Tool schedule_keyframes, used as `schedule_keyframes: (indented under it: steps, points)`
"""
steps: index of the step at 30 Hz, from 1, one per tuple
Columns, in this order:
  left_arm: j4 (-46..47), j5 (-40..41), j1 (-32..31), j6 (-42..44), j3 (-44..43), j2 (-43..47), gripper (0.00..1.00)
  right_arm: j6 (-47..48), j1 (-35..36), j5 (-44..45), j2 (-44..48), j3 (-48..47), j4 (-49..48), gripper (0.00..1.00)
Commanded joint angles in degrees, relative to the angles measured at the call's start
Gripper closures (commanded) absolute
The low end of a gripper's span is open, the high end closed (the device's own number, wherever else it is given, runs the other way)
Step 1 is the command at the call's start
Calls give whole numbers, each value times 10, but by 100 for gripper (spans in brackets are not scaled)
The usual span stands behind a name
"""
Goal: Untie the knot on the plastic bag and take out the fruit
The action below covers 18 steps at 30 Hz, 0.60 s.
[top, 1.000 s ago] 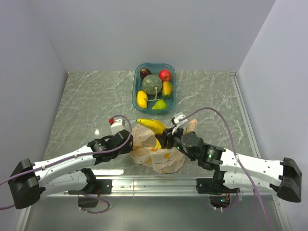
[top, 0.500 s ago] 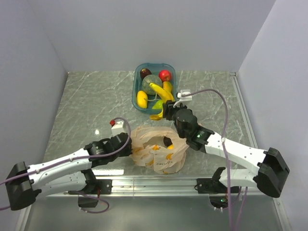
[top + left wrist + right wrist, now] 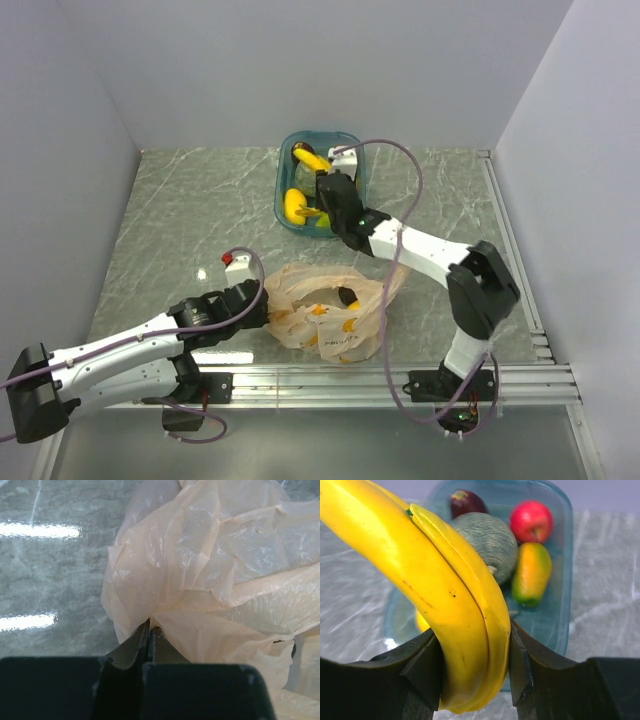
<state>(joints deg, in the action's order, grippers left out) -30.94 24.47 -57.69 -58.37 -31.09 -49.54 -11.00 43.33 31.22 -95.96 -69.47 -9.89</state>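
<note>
The plastic bag (image 3: 330,312) lies crumpled and open-mouthed near the table's front; no tied knot shows. My left gripper (image 3: 264,304) is shut on the bag's left edge, pinching a fold (image 3: 150,630) of the peach plastic (image 3: 210,580). My right gripper (image 3: 320,188) is shut on the yellow banana bunch (image 3: 445,605) and holds it over the blue tub (image 3: 281,195). In the tub lie the green melon (image 3: 490,537), a dark purple fruit (image 3: 465,502), a yellow-orange fruit (image 3: 532,572) and a red apple (image 3: 530,520). A small dark thing (image 3: 347,296) shows in the bag's mouth.
The tub's rim (image 3: 560,625) is just below my right fingers. Grey walls close in the table at back and sides. The right arm's purple cable (image 3: 390,290) hangs across the bag's right side. A metal rail runs along the front edge.
My right gripper has carried the banana bunch from the bag away to above the blue tub. My left gripper has kept its hold on the bag's edge.
</note>
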Motion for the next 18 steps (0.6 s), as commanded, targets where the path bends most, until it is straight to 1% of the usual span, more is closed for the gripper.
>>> schedule_keyframes:
  steps: [1,2,3,4,6,7,9,10,11,12,13,16,18]
  points:
    - [-12,16,-4,-15,-12,9,100,-141,-35,91,-55,-94,86,98]
    - [-11,17,-3,-15,-12,11,100,-168,-39,98,-67,-110,107,97]
    - [-12,19,-3,-16,-11,12,99,-196,-49,103,-90,-125,150,96]
    - [-11,19,-3,-16,-11,12,99,-247,-54,114,-101,-154,174,93]
    - [-13,20,-4,-17,-13,8,99,-291,-62,121,-133,-195,239,91]
    - [-13,20,-3,-17,-13,8,99,-325,-69,127,-142,-206,256,83]
    - [-12,19,-3,-17,-13,5,100,-334,-75,114,-163,-231,278,66]
    - [-12,19,-4,-17,-13,4,99,-336,-79,108,-168,-239,287,42]
    - [-13,19,-3,-17,-15,3,99,-337,-79,104,-174,-246,301,32]
    - [-14,19,-3,-17,-16,5,99,-336,-78,99,-172,-249,303,25]
    - [-17,22,-3,-17,-17,6,100,-324,-78,94,-168,-246,301,16]
    - [-20,27,-3,-21,-14,15,99,-294,-79,59,-130,-211,271,8]
    - [-21,30,-4,-25,-12,22,99,-267,-78,33,-93,-184,257,8]
